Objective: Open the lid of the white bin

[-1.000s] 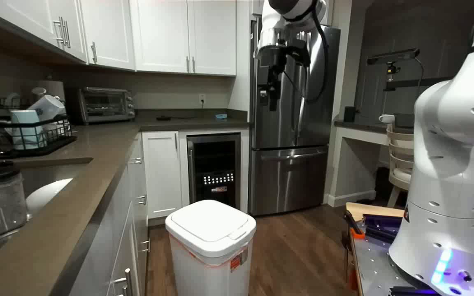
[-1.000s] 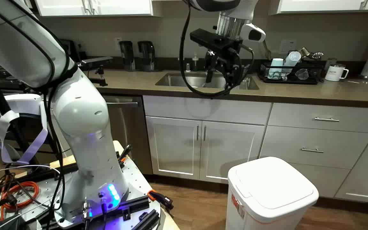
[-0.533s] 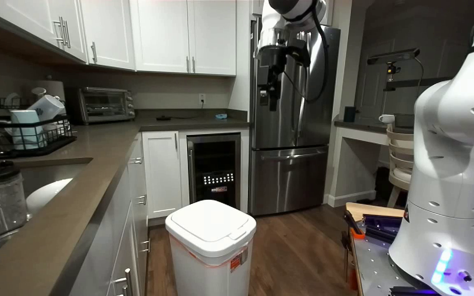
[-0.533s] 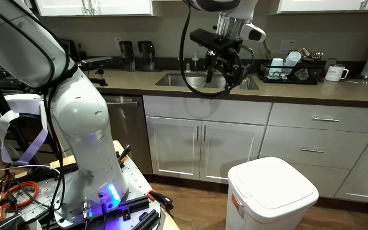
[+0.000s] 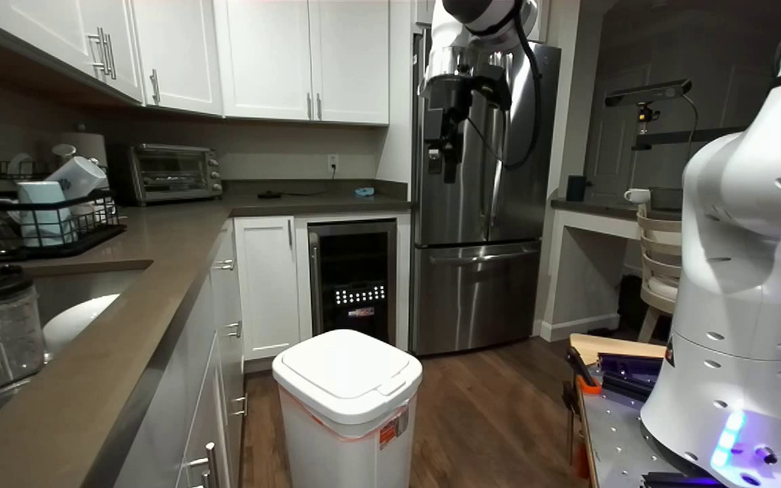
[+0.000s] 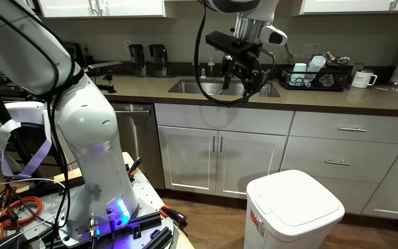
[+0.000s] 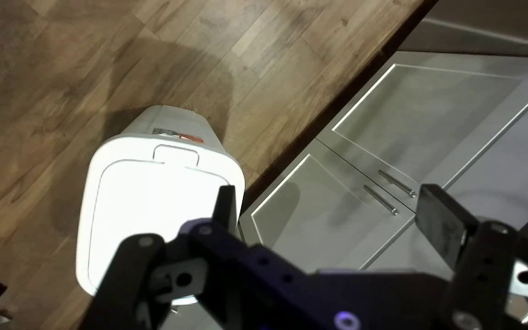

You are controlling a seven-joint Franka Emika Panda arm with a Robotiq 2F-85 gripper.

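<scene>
At the left of the wrist view stands the white bin (image 7: 179, 120), its body showing above the lid (image 7: 149, 211), which lies flat and closed across the left and lower left of the frame. The jaws hide the lid's lower right corner, so I cannot tell for sure which way it is longer. A tab (image 7: 175, 156) marks its upper edge, on the same side as the red-orange label (image 7: 190, 138); the hinge, I judge, is at the opposite edge. Further right, one dark finger (image 7: 226, 204) overlaps the lid's right edge in that frame; then comes the gap, showing cabinet fronts (image 7: 319, 215) behind it; then the other finger (image 7: 438, 224), right of centre. The jaws are wide apart and hold nothing, their spread running roughly along the tab's edge.

Left to right in an exterior view: the arm's base (image 6: 88, 204) at lower left, the jaws pointing down at upper centre, the bin (image 6: 294, 204) at lower right. In both exterior views the jaws hang well above the lid and apart from it.

The coming move turns on this: the tab lies left of the gap and a little higher in the wrist frame, and well below the jaws. They probably need to shift that way and descend beside the tab before any lifting can begin.
</scene>
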